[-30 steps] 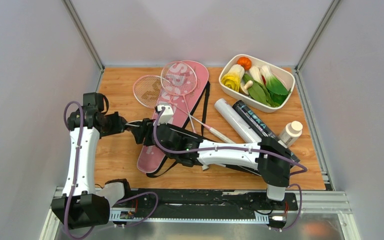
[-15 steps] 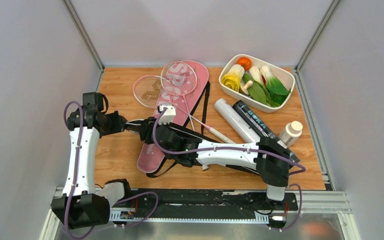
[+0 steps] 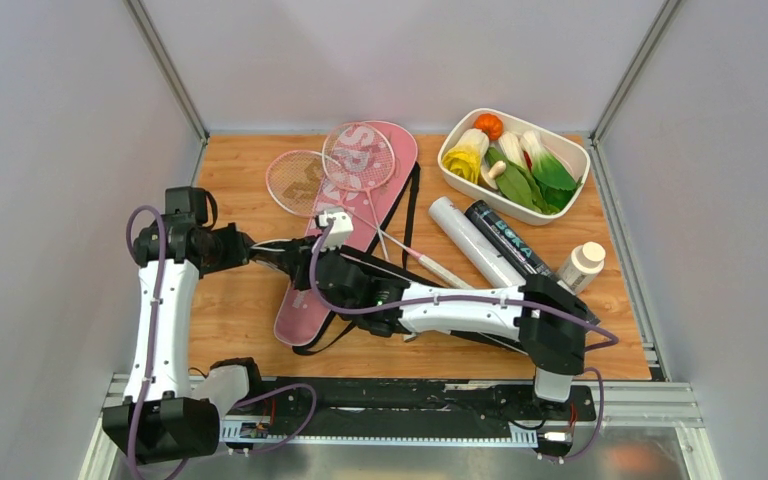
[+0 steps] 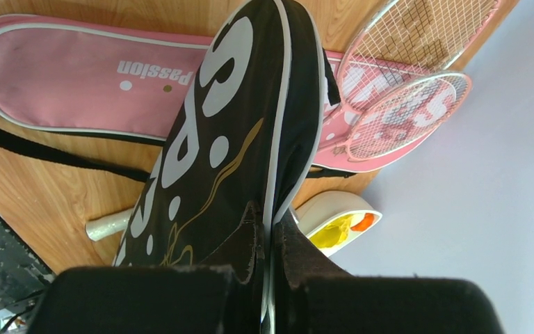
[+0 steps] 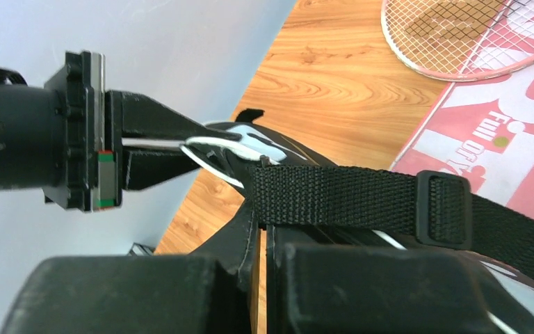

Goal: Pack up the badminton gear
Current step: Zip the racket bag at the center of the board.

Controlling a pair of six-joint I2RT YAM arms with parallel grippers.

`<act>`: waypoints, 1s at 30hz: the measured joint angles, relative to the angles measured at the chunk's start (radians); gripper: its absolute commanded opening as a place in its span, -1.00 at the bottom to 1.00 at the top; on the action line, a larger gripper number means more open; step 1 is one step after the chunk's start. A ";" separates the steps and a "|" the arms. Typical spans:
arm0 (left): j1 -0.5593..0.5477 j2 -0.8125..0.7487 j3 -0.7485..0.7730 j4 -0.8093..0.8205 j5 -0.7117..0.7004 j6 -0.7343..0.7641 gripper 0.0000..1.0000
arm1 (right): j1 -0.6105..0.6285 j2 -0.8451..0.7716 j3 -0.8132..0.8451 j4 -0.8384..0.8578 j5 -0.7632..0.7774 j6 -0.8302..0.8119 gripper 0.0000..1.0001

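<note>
A black "SPORT" cover [image 4: 215,153] is held off the table between both arms. My left gripper [image 4: 271,233] is shut on its white-piped edge; it also shows in the top view [image 3: 265,252]. My right gripper [image 5: 261,223] is shut down to a thin slit at the cover's end [image 5: 250,149], where the black strap [image 5: 361,202] joins; it is just right of the left gripper in the top view [image 3: 302,272]. A pink cover [image 3: 360,215] lies flat with two rackets [image 3: 358,156] on its head. A white tube [image 3: 465,238] and a black tube [image 3: 508,238] lie to its right.
A white bowl [image 3: 570,150] of toy vegetables stands at the back right. A small white bottle [image 3: 582,265] stands right of the tubes. Grey walls close in the left, back and right. My right arm stretches low across the table's front.
My right gripper has shifted slightly along the black cover's end and its forearm has sunk a little. The left gripper keeps its hold in the same place.
</note>
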 measured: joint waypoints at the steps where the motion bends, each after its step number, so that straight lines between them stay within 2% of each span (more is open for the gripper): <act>1: -0.003 -0.004 0.002 -0.006 -0.004 -0.006 -1.00 | 0.000 -0.015 -0.019 0.006 -0.013 -0.014 -1.00; 6: -0.022 -0.007 0.060 -0.069 -0.009 -0.015 -1.00 | 0.000 -0.143 -0.159 0.037 -0.082 -0.090 -1.00; 12: -0.014 -0.008 0.127 -0.084 -0.091 -0.018 -1.00 | -0.019 -0.327 -0.281 -0.032 -0.074 -0.122 -1.00; 14: -0.014 -0.008 0.129 -0.081 -0.103 -0.019 -1.00 | -0.022 -0.374 -0.304 -0.079 -0.076 -0.121 -1.00; 15: -0.012 -0.008 0.129 -0.080 -0.114 -0.018 -1.00 | -0.026 -0.441 -0.353 -0.174 -0.080 -0.117 -1.00; 20: -0.011 -0.002 0.140 -0.079 -0.129 -0.010 -1.00 | -0.028 -0.561 -0.430 -0.299 -0.090 -0.090 -1.00; 25: -0.009 -0.001 0.145 -0.034 -0.142 0.005 -1.00 | -0.035 -0.737 -0.556 -0.440 -0.087 -0.017 -1.00; 30: -0.009 0.005 0.145 -0.007 -0.145 0.031 -1.00 | -0.037 -0.848 -0.609 -0.564 -0.048 0.108 -1.00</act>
